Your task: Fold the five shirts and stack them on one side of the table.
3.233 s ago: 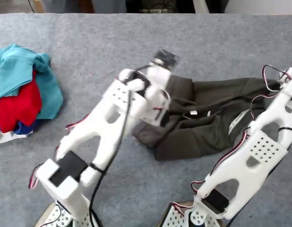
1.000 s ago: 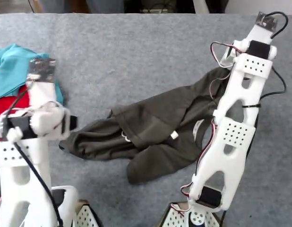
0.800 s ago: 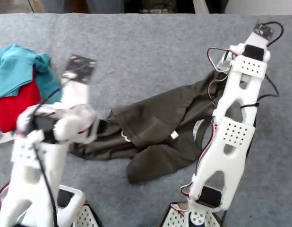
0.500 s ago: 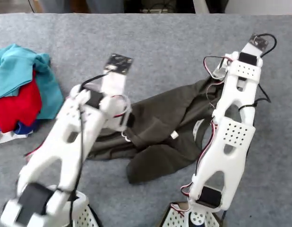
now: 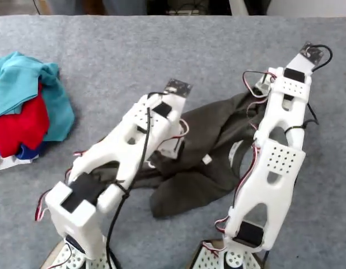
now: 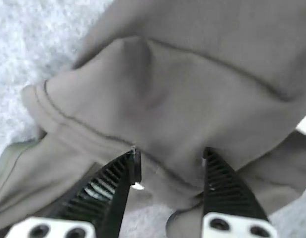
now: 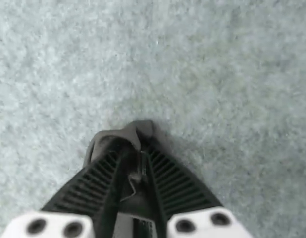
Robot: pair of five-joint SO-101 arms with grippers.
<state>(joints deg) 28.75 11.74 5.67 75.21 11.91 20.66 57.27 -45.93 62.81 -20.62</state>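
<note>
Risk: if you close the left gripper [image 6: 168,153] here, it may bunch two layers of the olive shirt [image 5: 215,123], because the fold edge is thick.
Left jaws: open, straddling that fold at the middle of the table [image 5: 134,50].
Right gripper [image 7: 137,145]: clamped on a shirt corner at the far edge of the garment; a hard pull could slip it.

Soft matt cloth shirt [image 5: 215,126], fuzzy felt-like table [image 5: 134,50], ribbed matt plastic fingers [image 6: 112,190]

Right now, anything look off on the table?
The dark olive shirt lies twisted and bunched mid-table, not flat. The right tool is shut on a pinch of it; the left tool is open over a fold. The other shirts sit heaped, unfolded, at the table edge.
</note>
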